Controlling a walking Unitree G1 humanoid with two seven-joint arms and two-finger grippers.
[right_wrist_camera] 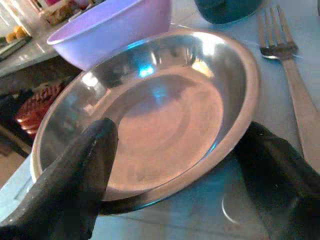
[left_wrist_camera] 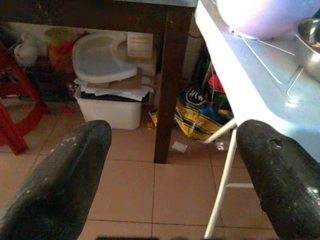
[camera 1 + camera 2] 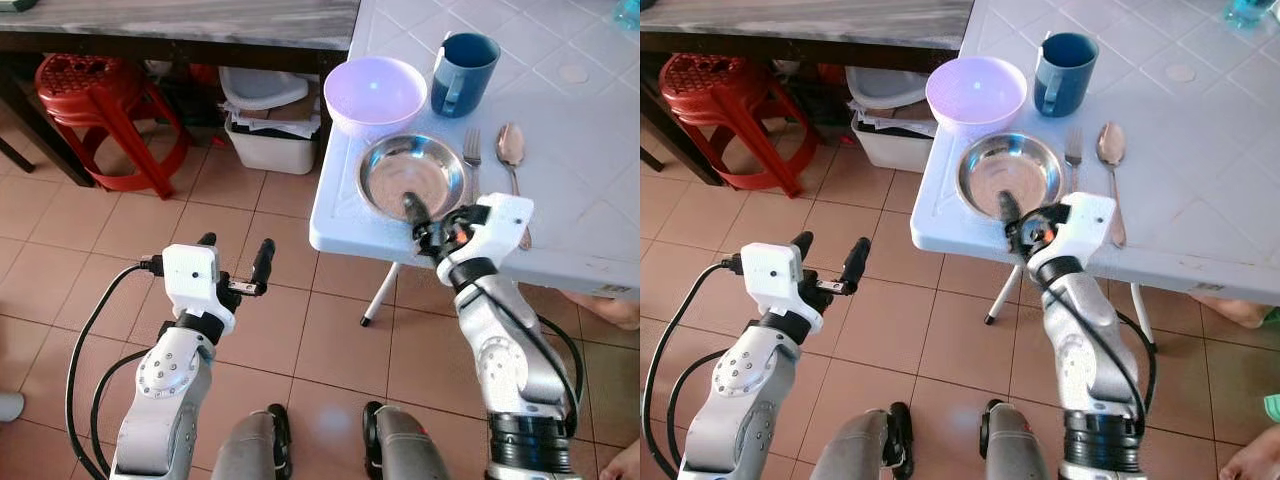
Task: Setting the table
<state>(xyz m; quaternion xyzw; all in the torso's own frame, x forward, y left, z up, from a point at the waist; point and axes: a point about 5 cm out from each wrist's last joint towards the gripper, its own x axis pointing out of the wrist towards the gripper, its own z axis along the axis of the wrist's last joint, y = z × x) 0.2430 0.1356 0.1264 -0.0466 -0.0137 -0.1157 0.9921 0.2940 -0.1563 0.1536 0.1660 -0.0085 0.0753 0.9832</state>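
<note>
A steel plate [image 3: 395, 165] lies near the front corner of the white table [image 3: 590, 170], with a purple bowl [image 3: 375, 92] behind it and a blue mug [image 3: 465, 72] further right. A fork [image 3: 472, 155] and a spoon [image 3: 511, 148] lie to the right of the plate. My right gripper [image 3: 438, 215] is open at the plate's near rim [image 1: 165, 125]: one finger reaches over the rim, the other rests on the table on the fork's side. My left gripper [image 3: 237, 255] hangs open over the tiled floor, left of the table, holding nothing.
A red plastic stool [image 3: 95, 100] and a white bin [image 3: 270, 140] stand under a dark wooden table [image 3: 180, 20] at the back left. The white table's folding leg [image 3: 380, 295] slants down in front. A person's limbs [image 3: 600, 310] show at the right edge.
</note>
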